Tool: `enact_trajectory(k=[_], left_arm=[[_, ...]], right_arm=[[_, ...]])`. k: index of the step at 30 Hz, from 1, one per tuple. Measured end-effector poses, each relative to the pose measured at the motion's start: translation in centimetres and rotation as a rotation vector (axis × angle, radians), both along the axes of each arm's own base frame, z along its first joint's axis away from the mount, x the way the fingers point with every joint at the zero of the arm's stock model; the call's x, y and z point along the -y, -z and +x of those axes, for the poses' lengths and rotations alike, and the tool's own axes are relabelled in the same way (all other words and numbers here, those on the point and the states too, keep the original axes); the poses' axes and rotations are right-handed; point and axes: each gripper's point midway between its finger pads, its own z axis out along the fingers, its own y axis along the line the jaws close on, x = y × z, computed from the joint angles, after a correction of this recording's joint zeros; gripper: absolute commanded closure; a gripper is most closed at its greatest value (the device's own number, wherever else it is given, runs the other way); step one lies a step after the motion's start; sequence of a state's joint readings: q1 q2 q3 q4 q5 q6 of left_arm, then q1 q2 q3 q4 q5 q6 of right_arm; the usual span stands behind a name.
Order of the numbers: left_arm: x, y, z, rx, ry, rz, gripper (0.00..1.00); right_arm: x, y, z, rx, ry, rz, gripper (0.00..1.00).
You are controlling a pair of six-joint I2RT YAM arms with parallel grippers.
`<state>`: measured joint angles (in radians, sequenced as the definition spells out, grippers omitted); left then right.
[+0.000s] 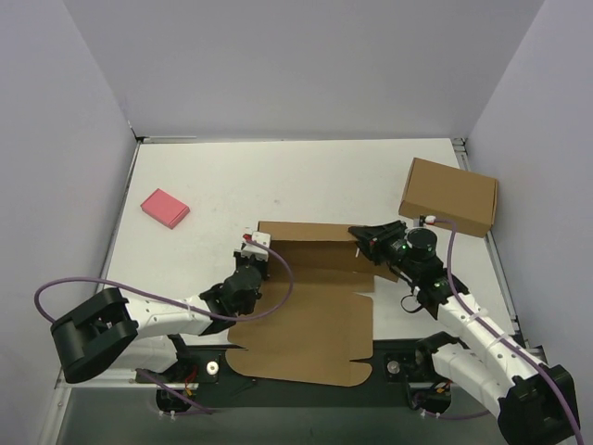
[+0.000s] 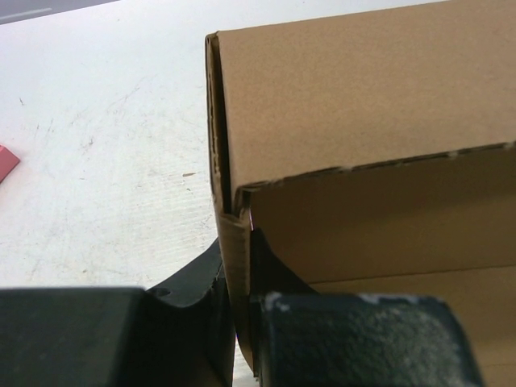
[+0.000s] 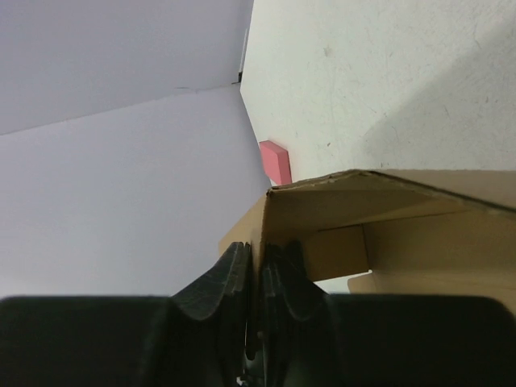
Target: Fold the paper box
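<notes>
The paper box [image 1: 310,320] is plain brown die-cut cardboard, partly folded, lying between the two arms near the table's front. Its far panel stands up while the near flap lies flat. My left gripper [image 1: 256,248] is shut on the box's left side wall [image 2: 232,266], one finger on each face. My right gripper [image 1: 366,237] is shut on the right side wall [image 3: 260,266] at the box's far right corner. In the right wrist view the box's inside [image 3: 403,242] opens to the right of the pinched wall.
A second brown cardboard box [image 1: 449,196], fully formed, stands at the back right, close behind the right gripper. A small pink flat block [image 1: 165,208] lies at the left. Grey walls close in the table on three sides.
</notes>
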<state>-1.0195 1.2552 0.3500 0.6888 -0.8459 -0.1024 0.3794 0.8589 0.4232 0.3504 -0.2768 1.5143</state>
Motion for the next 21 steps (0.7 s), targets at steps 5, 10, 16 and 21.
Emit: enact_trajectory(k=[5,10,16,21], left_arm=[[0.1,0.3,-0.4,0.0,-0.015,0.007,1.0],[0.4,0.6,-0.5,-0.001,-0.029,0.012,1.0],[1.8,-0.2,0.3,-0.03,-0.034,0.018,1.0],[2.6,-1.4,2.3,-0.081,-0.013,-0.014,1.0]], right_arm=[[0.3,0.6,0.0,-0.022,0.033,0.038,1.0],[0.5,0.8,0.2,-0.023,0.05,0.041,0.97],[1.6,0.7,0.1,0.004,0.077,-0.055,0.43],[4.0,-1.9,-1.0,0.093,0.119,-0.217,0.36]])
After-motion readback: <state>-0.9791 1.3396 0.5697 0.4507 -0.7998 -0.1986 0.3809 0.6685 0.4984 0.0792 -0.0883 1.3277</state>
